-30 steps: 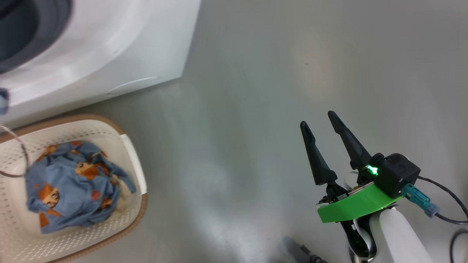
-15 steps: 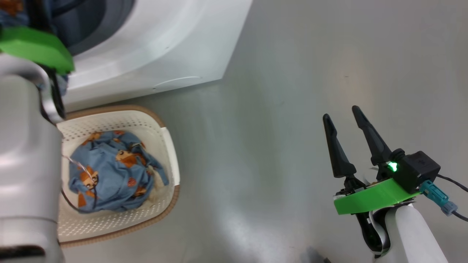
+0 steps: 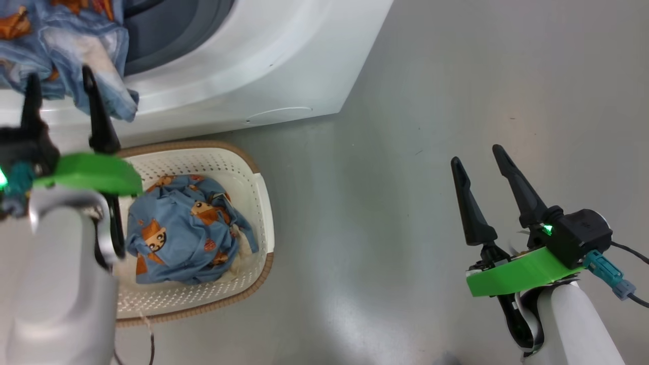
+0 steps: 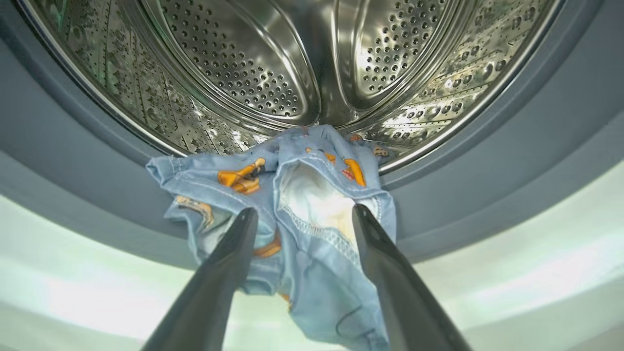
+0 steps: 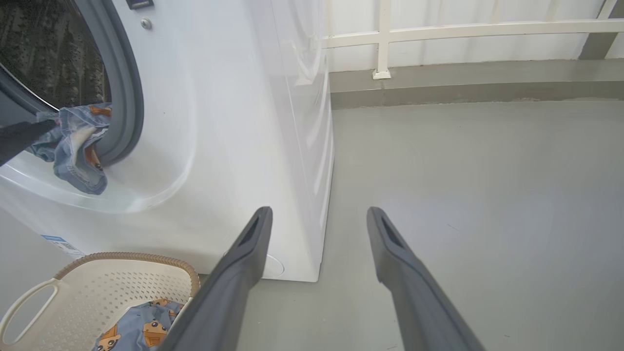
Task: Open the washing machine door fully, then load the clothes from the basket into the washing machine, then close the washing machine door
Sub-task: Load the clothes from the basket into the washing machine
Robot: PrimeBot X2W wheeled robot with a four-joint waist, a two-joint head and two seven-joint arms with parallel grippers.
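Note:
One of the clothes (image 4: 312, 195), light blue with orange figures, hangs over the grey gasket (image 4: 487, 161) at the washing machine's (image 3: 263, 56) drum mouth. My left gripper (image 4: 304, 209) is open just in front of it, a finger on each side of the hanging cloth. More clothes (image 3: 187, 233) lie bunched in the cream basket (image 3: 263, 203) on the floor below the machine. My right gripper (image 3: 477, 154) is open and holds nothing, out over bare floor to the right. The washing machine door is out of view.
The steel drum (image 4: 312, 48) stands open behind the draped garment. Grey floor (image 3: 385, 213) stretches between the basket and my right arm. A white railing and low kerb (image 5: 438, 83) run behind the machine. A cable (image 3: 628, 299) trails from my right wrist.
The head camera has swung left, shifting everything right. My left gripper has drawn back from the drum mouth, and a garment now shows hanging over the lip. The right gripper has moved slightly left.

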